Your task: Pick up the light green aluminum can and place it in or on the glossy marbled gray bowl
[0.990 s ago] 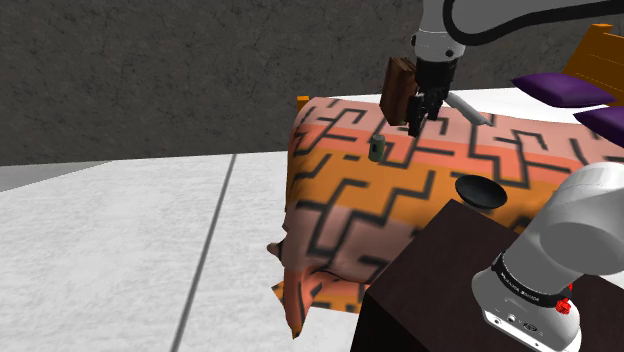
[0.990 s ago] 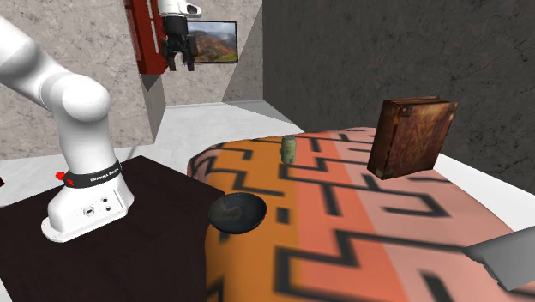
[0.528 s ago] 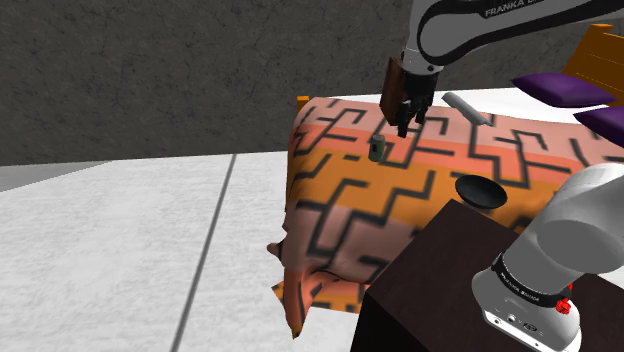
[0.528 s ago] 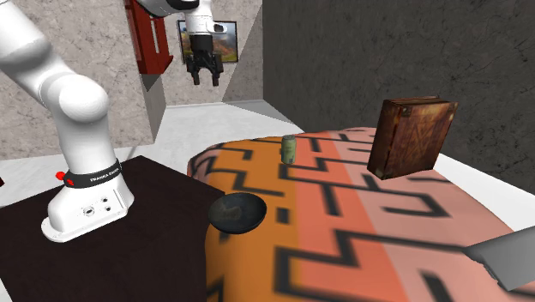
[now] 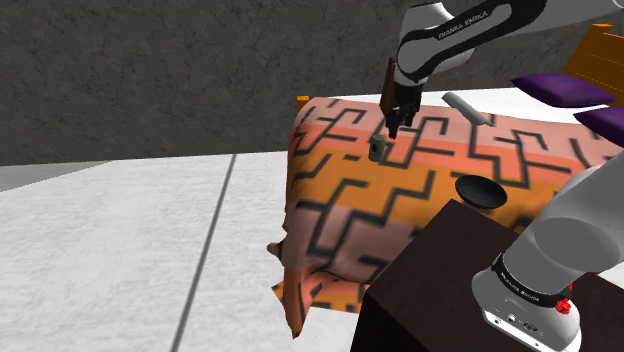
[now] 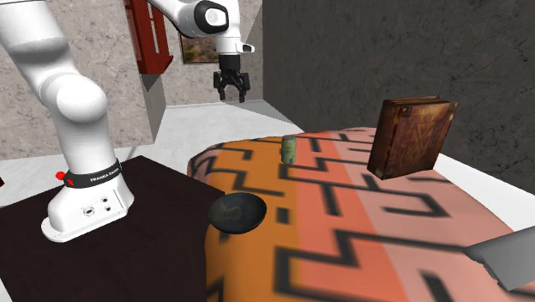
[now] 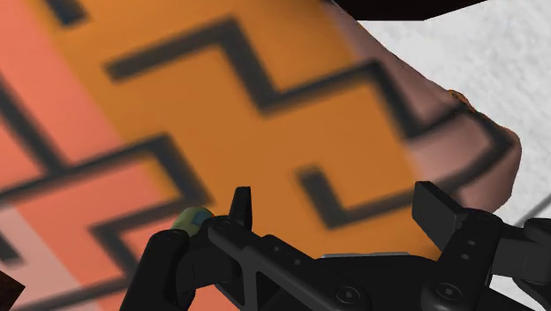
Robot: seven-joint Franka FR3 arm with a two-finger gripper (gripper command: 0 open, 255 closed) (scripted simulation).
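The small light green can point(image 5: 376, 148) stands upright on the orange and pink patterned bed cover point(image 5: 440, 170), near the cover's far edge in the second exterior view point(image 6: 290, 148). My black gripper point(image 5: 393, 127) hangs open in the air just above the can and a little to its right in the shoulder view point(image 6: 231, 92). In the wrist view the fingers point(image 7: 240, 205) stand wide apart with nothing between them, and the can's top point(image 7: 190, 218) peeks out beside one finger. The dark glossy bowl point(image 5: 479, 190) sits at the cover's edge next to the stand point(image 6: 237, 212).
A brown leather-look book point(image 6: 411, 137) stands upright on the cover behind the can. A grey flat object point(image 5: 466, 107) lies farther along the bed. Purple cushions point(image 5: 560, 90) lie at the back. The dark stand top point(image 6: 129, 249) carries the arm's base.
The arm has swung over and down: my gripper moved left toward the can in the shoulder view, rightward and lower in the second exterior view. Can and bowl have not moved.
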